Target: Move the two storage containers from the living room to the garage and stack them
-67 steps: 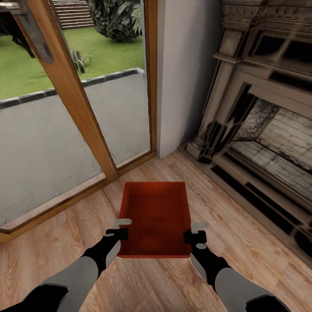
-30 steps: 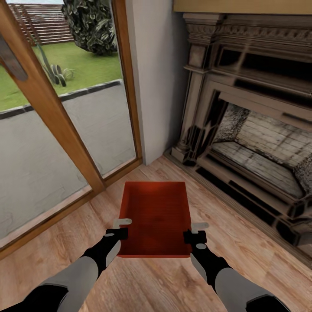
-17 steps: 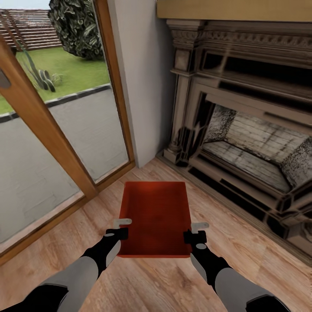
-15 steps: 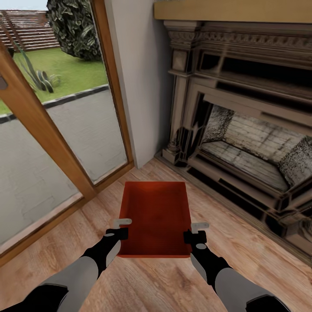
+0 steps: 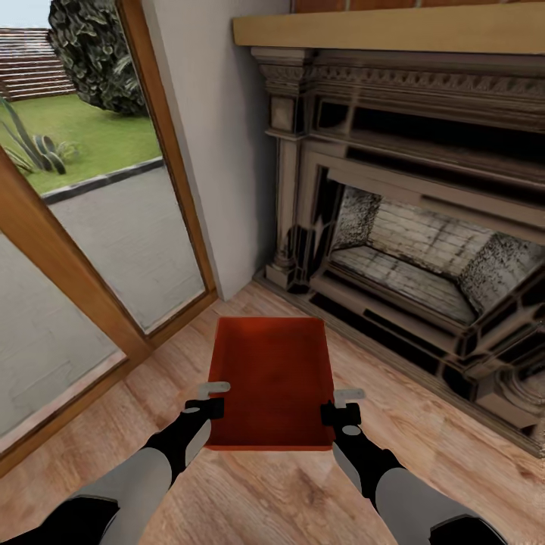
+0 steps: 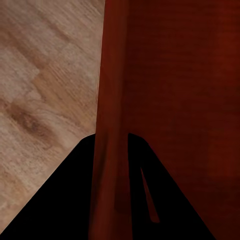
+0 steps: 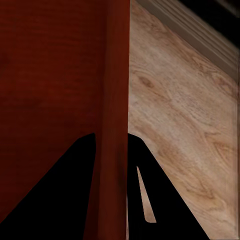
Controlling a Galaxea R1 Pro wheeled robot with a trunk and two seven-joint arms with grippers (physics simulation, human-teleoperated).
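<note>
Holding a red-orange storage container out in front of us, we see it lifted above the pale wood plank floor. Our left gripper is clamped on the container's left wall, and our right gripper is clamped on its right wall. Each wrist view shows the thin wall pinched between dark fingers. Ahead stands a fireplace; a glass door is to the left.

I see one red-orange storage container at lower centre of the head frame, open top up, level, held above the pale wood floor, long side pointing away.
</note>
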